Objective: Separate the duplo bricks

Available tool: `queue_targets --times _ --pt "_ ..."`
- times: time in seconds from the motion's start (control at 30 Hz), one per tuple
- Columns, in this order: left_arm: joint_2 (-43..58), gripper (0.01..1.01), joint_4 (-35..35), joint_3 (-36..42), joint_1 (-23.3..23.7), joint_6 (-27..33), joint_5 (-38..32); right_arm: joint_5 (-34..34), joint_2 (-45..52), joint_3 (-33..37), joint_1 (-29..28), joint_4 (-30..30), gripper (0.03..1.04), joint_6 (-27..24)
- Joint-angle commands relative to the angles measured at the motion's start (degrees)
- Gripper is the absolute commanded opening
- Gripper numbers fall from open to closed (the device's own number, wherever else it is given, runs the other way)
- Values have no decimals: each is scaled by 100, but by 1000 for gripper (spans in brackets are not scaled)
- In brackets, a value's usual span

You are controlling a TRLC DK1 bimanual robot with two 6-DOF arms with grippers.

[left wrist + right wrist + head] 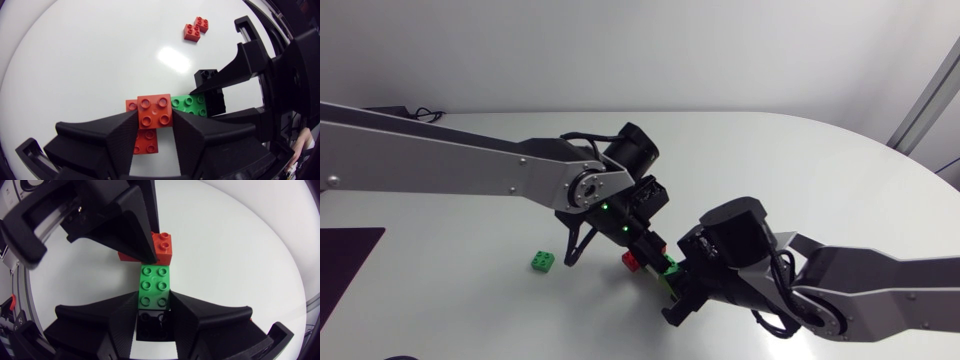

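Right gripper [153, 301] clamped across green brick [154, 286], black brick [152, 325] between its fingers further in; left gripper [155, 120] clamped on red brick [154, 110] at the row's other end; opposed grips, likely set for a straight pull-apart; loose brick [543, 262] near, apart from both; table [770, 160] edges well away, room to draw back either way.

Red bricks [154, 111], green brick [154, 286], black brick [152, 324] joined in row; loose green cube [542, 262] nr, sep.
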Motion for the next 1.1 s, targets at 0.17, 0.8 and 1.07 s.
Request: queue_targets --times 0.17,0.8,1.07 --pt "-328 333 -321 334 724 50 921 -114 272 -139 114 -168 221 -103" --pt "1316 341 -206 2321 688 1377 464 -88 -713 -508 466 -845 221 -85" --pt "1782 343 -268 2681 557 1456 648 -26 -1486 -851 466 -1486 221 -138"
